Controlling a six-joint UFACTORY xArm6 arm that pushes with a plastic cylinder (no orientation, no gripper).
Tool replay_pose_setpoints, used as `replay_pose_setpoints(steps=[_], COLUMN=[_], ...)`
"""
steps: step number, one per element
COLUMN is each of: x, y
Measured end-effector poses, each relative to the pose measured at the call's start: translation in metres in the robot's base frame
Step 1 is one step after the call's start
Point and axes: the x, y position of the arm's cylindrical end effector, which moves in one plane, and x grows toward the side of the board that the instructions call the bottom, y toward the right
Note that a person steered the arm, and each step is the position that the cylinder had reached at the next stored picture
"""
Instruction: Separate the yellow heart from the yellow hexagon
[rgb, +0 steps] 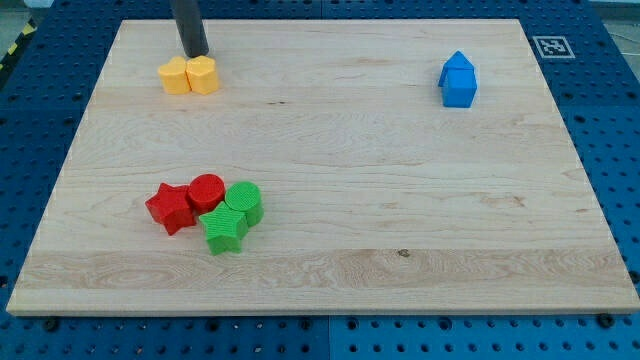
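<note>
Two yellow blocks touch side by side near the board's top left corner. The left one (175, 77) looks like the heart and the right one (203, 75) like the hexagon, though the shapes are hard to make out. My tip (196, 54) rests on the board just above them in the view. It is close to the seam between them, at the top edge of the right block.
Two blue blocks (458, 81) sit together at the top right. A red star (170, 208), a red cylinder (206, 189), a green cylinder (245, 200) and a green star (224, 230) cluster at the lower left. The wooden board's top edge (320, 20) is just behind my rod.
</note>
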Motion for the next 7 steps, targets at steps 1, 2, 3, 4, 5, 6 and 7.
replay_pose_setpoints(steps=[1, 2, 3, 4, 5, 6, 7], x=[0.001, 0.001, 0.001, 0.003, 0.004, 0.004, 0.022], y=[-0.008, -0.01, -0.013, -0.015, -0.028, -0.038, -0.038])
